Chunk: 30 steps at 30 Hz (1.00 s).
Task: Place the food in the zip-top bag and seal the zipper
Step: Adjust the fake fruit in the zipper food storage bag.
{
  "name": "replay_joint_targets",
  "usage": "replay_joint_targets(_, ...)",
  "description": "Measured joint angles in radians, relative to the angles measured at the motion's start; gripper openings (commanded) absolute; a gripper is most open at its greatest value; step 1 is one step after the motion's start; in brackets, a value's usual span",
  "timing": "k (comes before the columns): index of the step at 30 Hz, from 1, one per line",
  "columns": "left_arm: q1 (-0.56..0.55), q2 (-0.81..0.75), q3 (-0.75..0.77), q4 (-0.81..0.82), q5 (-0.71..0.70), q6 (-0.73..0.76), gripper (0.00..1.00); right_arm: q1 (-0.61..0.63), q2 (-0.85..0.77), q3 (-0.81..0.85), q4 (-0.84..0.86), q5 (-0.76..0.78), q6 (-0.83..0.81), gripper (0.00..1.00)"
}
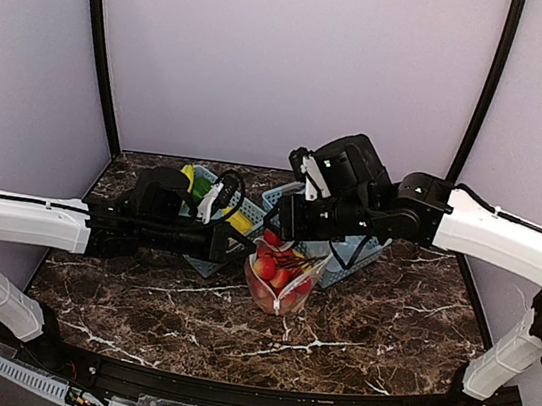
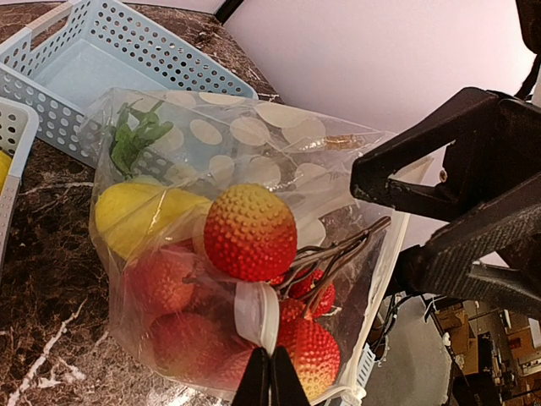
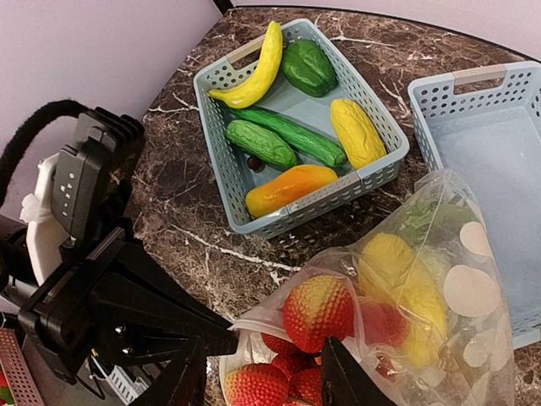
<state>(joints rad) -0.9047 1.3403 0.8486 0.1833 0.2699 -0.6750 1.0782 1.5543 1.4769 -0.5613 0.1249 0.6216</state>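
The zip-top bag (image 1: 280, 283), clear with white dots, stands upright on the marble with its mouth open. Inside lie a yellow lemon (image 2: 139, 216), smooth red fruits (image 2: 161, 279) and a cluster of bumpy red fruits (image 2: 250, 230) on brown stems. My left gripper (image 2: 270, 381) is shut on the bag's left rim and holds it up. Over the mouth, my right gripper (image 3: 262, 359) is open, its fingers straddling the bumpy cluster (image 3: 317, 309). The zipper strip (image 2: 387, 266) runs unsealed along the mouth rim.
A light-blue basket (image 3: 372, 173) behind the bag holds a banana (image 3: 258, 63), a green pepper (image 3: 308, 66), cucumbers (image 3: 292, 134), a corn cob (image 3: 355, 131) and an orange piece (image 3: 292, 188). An empty basket (image 3: 499, 144) stands beside it, against the bag.
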Motion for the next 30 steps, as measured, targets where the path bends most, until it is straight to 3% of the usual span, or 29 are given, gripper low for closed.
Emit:
replay_joint_targets(22, 0.000, -0.003, 0.000, 0.000, 0.003, -0.002, 0.01, -0.007, 0.127, 0.071, -0.120, 0.097, 0.027, 0.48)
replay_joint_targets(30, 0.000, -0.010, 0.000, 0.000, 0.002, -0.002, 0.01, -0.011, 0.135, 0.071, -0.121, 0.097, 0.037, 0.35)
